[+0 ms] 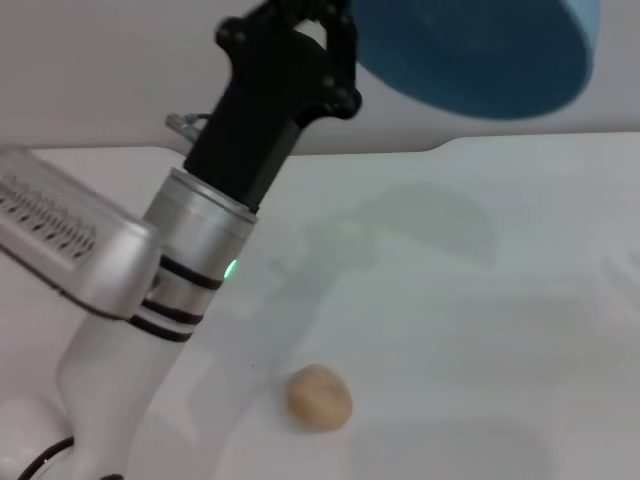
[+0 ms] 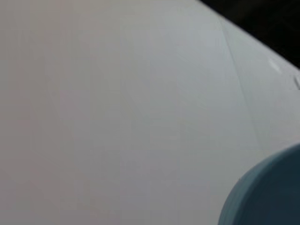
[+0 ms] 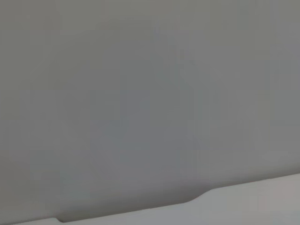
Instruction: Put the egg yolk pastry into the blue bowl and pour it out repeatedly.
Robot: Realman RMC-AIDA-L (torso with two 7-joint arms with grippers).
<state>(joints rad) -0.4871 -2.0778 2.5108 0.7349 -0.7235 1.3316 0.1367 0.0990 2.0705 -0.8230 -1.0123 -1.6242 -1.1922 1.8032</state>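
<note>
White table (image 1: 480,330): one egg yolk pastry (image 1: 320,397); one blue bowl (image 1: 480,50) clamped in left gripper (image 1: 335,45) fingers.

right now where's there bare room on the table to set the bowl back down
The table is bare to the right of the pastry and all the way back to its far edge, under the raised bowl. It is crowded only on the left, where the left arm stands, its hand up at the bowl's rim.
</note>
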